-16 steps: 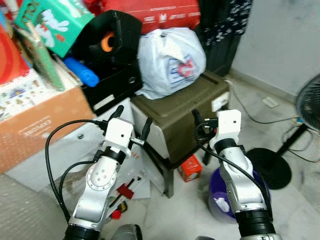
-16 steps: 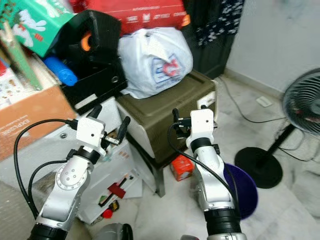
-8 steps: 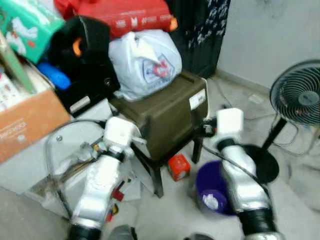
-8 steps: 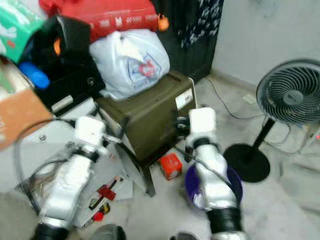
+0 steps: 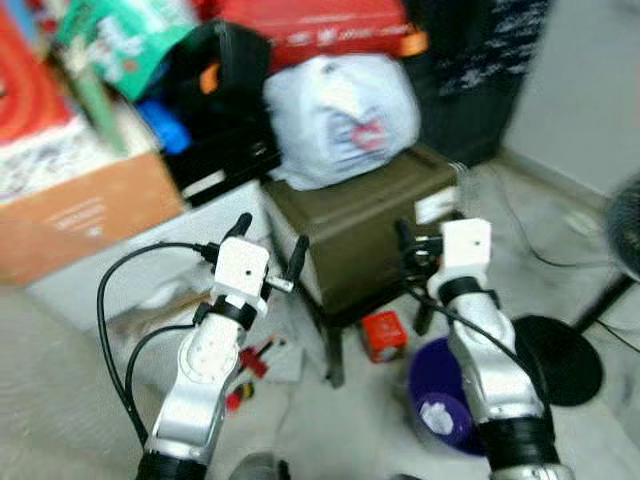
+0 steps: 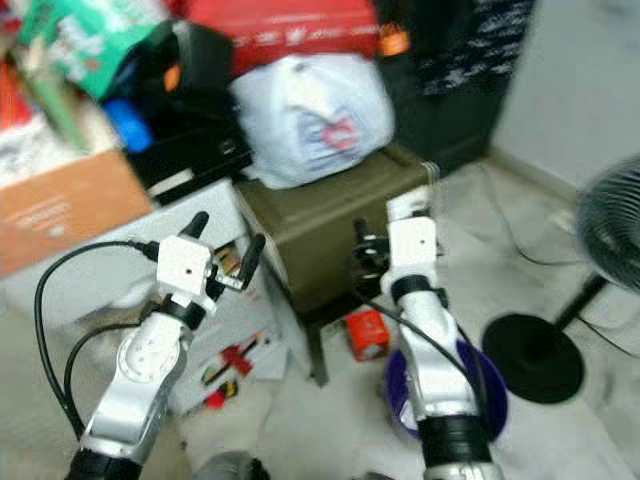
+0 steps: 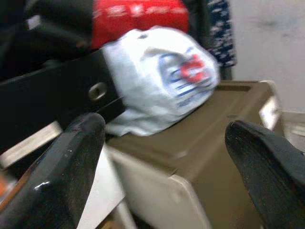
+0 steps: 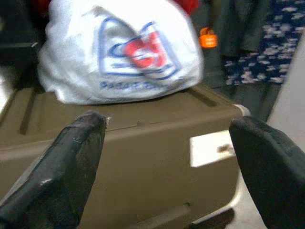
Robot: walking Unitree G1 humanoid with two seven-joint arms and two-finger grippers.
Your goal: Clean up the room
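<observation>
Both arms are raised before an olive storage box [image 5: 370,225] that rests on a low stand. A white plastic bag [image 5: 340,115] with a red and blue print lies on its lid. My left gripper [image 5: 268,240] is open at the box's left corner, holding nothing. My right gripper [image 5: 412,275] is open against the box's right front, also holding nothing. On the floor under the box lies a small red carton [image 5: 382,335]. A purple bin [image 5: 470,420] with a white crumpled scrap [image 5: 432,412] stands by my right arm. The left wrist view looks past the fingers [image 7: 71,167] at the bag [image 7: 162,76].
A cardboard box [image 5: 90,215] full of books and packets stands at the left. Black cases [image 5: 220,150] and a red bag [image 5: 310,30] are stacked behind. Small red items [image 5: 250,360] lie on the floor by a white panel. A fan's black base [image 5: 560,355] is at the right.
The whole picture has swung right and is blurred, so the camera moved. Both arms stay raised with open fingers before the olive box.
</observation>
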